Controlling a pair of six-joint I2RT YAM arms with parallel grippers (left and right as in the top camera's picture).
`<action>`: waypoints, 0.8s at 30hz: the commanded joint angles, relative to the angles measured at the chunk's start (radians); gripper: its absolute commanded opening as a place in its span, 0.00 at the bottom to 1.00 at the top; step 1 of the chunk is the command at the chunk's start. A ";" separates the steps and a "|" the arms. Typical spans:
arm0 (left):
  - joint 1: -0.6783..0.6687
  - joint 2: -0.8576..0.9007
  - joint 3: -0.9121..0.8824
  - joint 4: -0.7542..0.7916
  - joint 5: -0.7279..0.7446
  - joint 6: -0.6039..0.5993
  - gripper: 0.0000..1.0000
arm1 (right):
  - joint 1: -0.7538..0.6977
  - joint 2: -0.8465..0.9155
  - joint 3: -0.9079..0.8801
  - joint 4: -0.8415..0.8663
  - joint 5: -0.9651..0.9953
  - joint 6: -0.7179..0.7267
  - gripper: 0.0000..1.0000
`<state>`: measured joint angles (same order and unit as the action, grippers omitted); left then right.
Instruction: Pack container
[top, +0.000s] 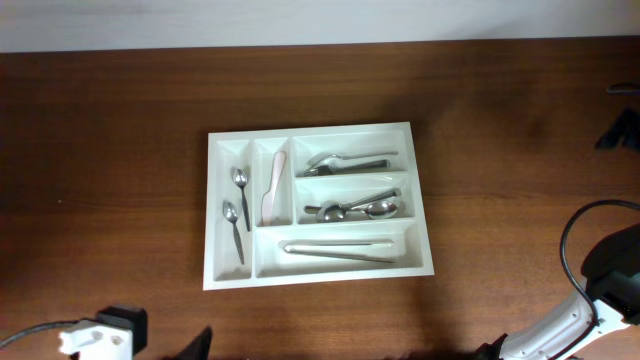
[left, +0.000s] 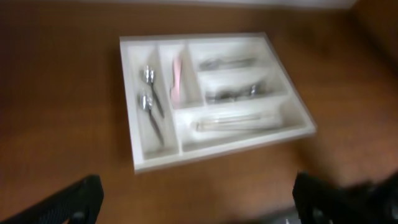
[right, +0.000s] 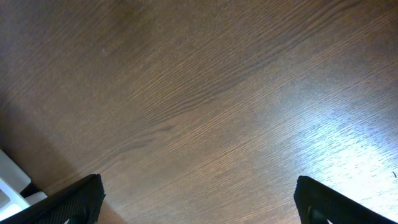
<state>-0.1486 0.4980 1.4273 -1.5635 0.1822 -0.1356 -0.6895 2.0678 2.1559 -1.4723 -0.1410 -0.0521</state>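
Note:
The white cutlery tray container (top: 420, 210) lies at the middle of the brown table; it also shows in the left wrist view (left: 127, 106). Its left narrow slot holds two small spoons (top: 237, 210), the second a pink-handled knife (top: 272, 188). The three wide slots hold forks (top: 345, 161), spoons (top: 360, 209) and tongs (top: 340, 248). My left gripper (left: 199, 208) is open and empty, back near the table's front left edge (top: 150, 345). My right gripper (right: 199, 205) is open and empty over bare wood at the right edge, toward the back.
A black cable (top: 575, 235) loops by the right arm (top: 560, 325) at the front right. My right gripper's dark fingers show at the far right edge. A white wall strip runs along the table's back edge.

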 joint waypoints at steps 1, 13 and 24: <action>-0.002 -0.010 -0.007 -0.039 0.038 -0.010 0.99 | 0.002 -0.001 -0.002 -0.001 -0.005 0.008 0.99; -0.001 -0.010 -0.188 0.278 0.057 0.411 0.99 | 0.002 -0.001 -0.002 0.000 -0.005 0.008 0.99; 0.025 -0.130 -0.727 0.797 -0.023 0.430 0.99 | 0.002 -0.001 -0.002 -0.001 -0.005 0.008 0.99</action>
<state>-0.1463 0.4427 0.8143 -0.8627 0.2100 0.2581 -0.6895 2.0678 2.1559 -1.4727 -0.1410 -0.0513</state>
